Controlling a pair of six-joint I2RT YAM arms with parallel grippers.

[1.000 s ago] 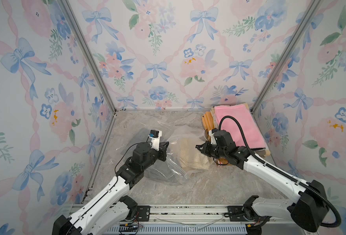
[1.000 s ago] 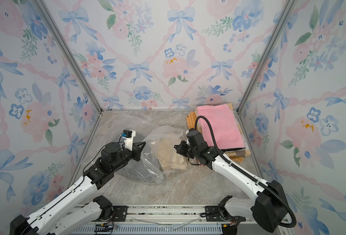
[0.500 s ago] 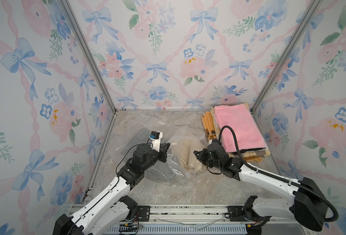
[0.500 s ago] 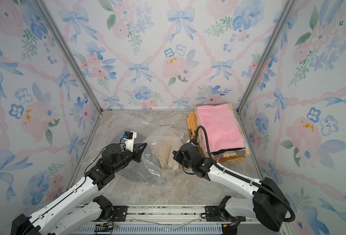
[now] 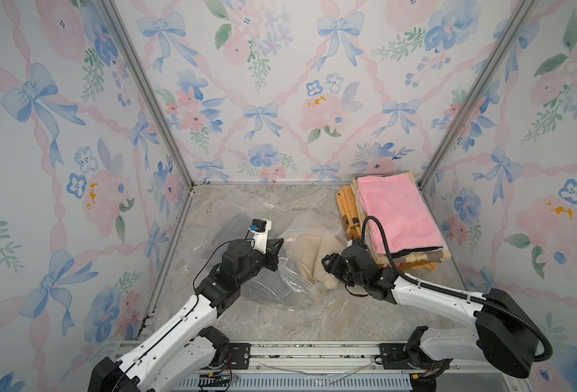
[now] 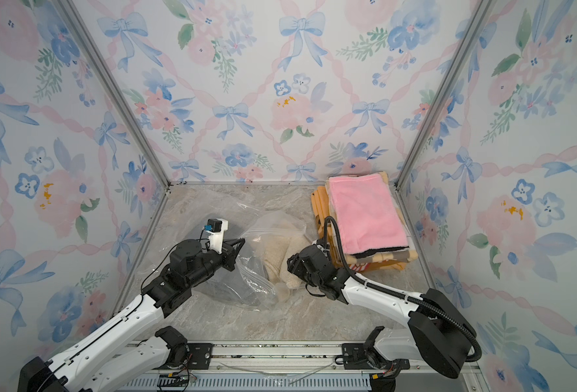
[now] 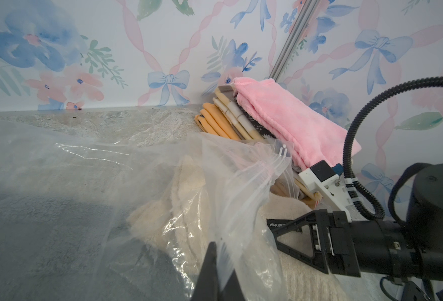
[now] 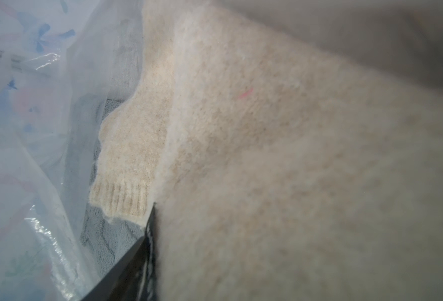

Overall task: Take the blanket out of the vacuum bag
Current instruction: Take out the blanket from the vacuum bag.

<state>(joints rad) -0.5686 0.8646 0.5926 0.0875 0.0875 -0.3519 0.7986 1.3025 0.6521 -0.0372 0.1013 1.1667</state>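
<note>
Pinching clear film: left gripper (image 7: 220, 263), fingers together on vacuum bag (image 7: 90, 156) near its zip edge. On right gripper (image 5: 329, 265) jaws apart: one finger (image 8: 139, 263) shows against cream blanket (image 8: 293, 169), other hidden under fabric. This blanket lies at bag mouth between both grippers, near end bare on table (image 5: 314, 319), far part under film. Deeper inside bag, grey fabric (image 7: 45, 234). Bag crumpled mid-table. Back right corner — folded stack, pink blanket (image 5: 397, 212) on top, just beside right arm.
</note>
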